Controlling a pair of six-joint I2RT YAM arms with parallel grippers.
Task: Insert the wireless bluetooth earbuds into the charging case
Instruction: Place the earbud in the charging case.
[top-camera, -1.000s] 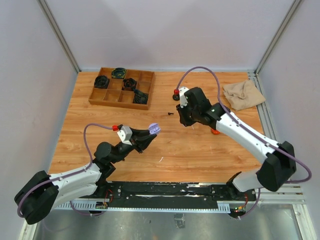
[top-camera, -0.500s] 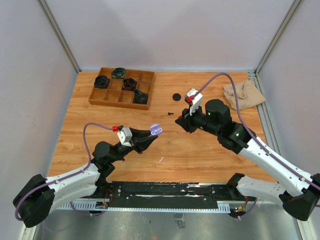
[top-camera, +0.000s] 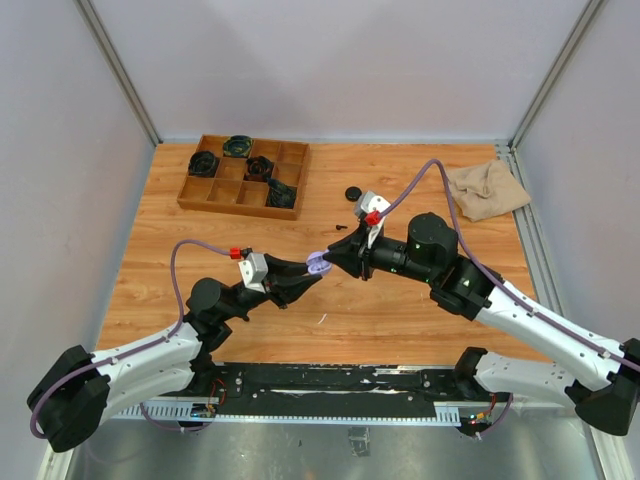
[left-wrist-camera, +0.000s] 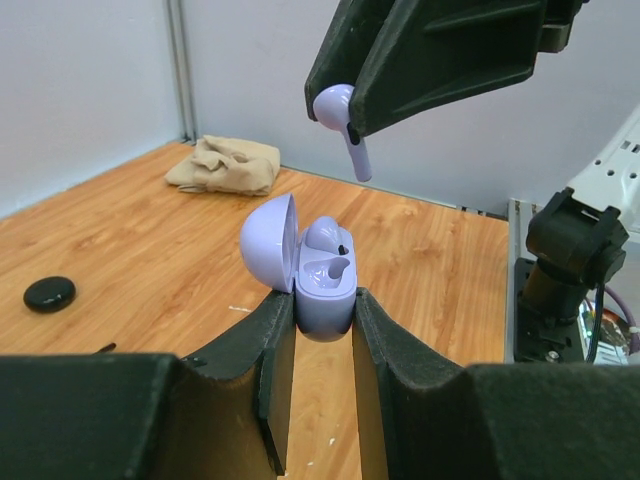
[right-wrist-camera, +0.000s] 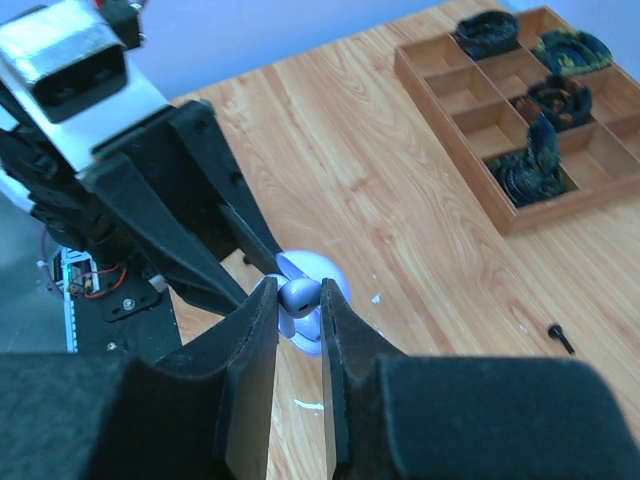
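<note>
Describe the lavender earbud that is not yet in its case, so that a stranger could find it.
Find the wooden table and look over its middle. There the left gripper holds an open lavender case, and the right gripper pinches the lavender earbud close to its opening. Unlike its twin seated inside, this one is outside the case, stem toward it.

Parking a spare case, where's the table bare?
The table is bare left, in front of the tray, and along the far edge between tray and cloth. Crowded centre: left gripper holds the lavender case, right gripper an earbud above it.
</note>
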